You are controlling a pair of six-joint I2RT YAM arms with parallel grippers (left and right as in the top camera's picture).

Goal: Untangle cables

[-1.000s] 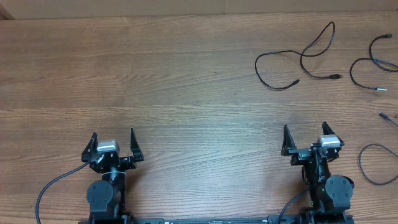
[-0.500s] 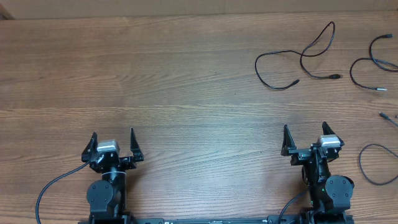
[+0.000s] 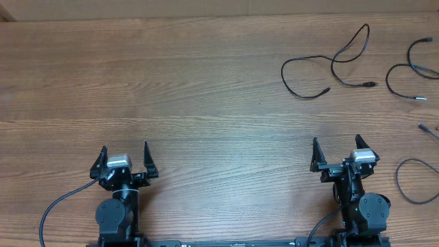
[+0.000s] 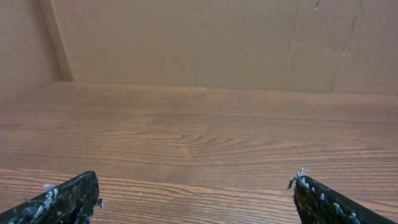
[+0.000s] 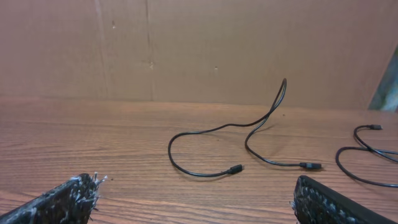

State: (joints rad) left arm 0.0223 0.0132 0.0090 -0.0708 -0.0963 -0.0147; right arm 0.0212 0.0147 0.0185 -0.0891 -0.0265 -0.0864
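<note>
Several thin black cables lie apart on the wooden table at the far right. One looped cable (image 3: 328, 65) lies at the back right; it also shows in the right wrist view (image 5: 249, 134), ahead of the fingers. A second cable (image 3: 406, 72) curls at the right edge and shows in the right wrist view (image 5: 360, 152). A third cable (image 3: 411, 182) curls right of the right arm. A short plug end (image 3: 428, 129) lies near the right edge. My left gripper (image 3: 124, 160) is open and empty near the front edge. My right gripper (image 3: 336, 152) is open and empty, well short of the cables.
A brown cardboard wall (image 4: 186, 37) stands behind the table. Thicker black arm wires trail at the front: one by the left base (image 3: 55, 206), one by the right base (image 3: 322, 225).
</note>
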